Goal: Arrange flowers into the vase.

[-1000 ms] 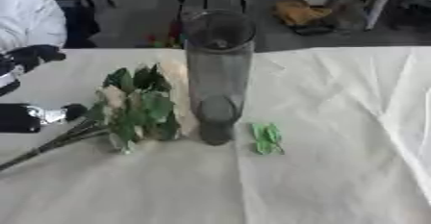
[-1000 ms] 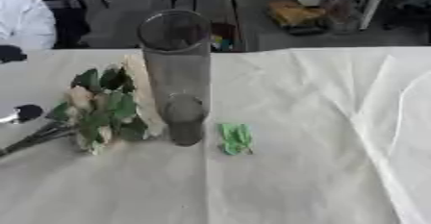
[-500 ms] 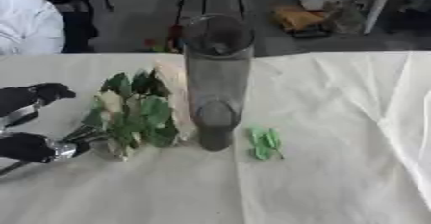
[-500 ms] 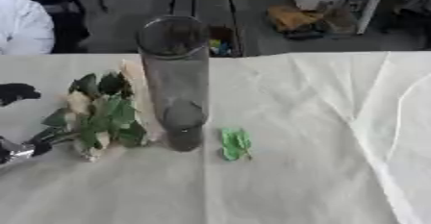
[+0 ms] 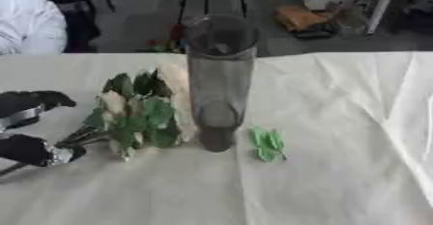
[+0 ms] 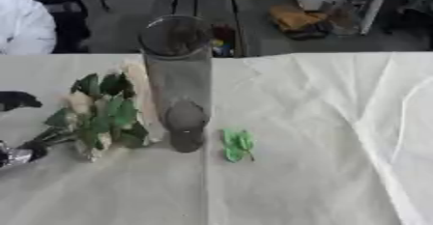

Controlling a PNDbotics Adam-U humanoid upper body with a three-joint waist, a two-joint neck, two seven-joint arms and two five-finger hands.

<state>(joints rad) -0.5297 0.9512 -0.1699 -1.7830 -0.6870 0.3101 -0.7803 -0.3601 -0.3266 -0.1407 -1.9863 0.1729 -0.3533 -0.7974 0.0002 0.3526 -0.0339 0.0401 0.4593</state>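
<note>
A tall clear glass vase stands upright in the middle of the white-clothed table. To its left lies a bunch of flowers with cream blooms and green leaves, its heads by the vase's foot and its stems running to the lower left. My left hand shows at the left edge, open. Its upper fingers are above the stems, and its lower part touches them. My right hand is in no view.
A small loose sprig of green leaves lies on the cloth just right of the vase. A person in white sits beyond the far left edge. Clutter and stands fill the floor behind the table.
My left hand has dropped from higher up to the flower stems, and its two parts have come closer together. The vase, the bunch and the sprig have stayed put.
</note>
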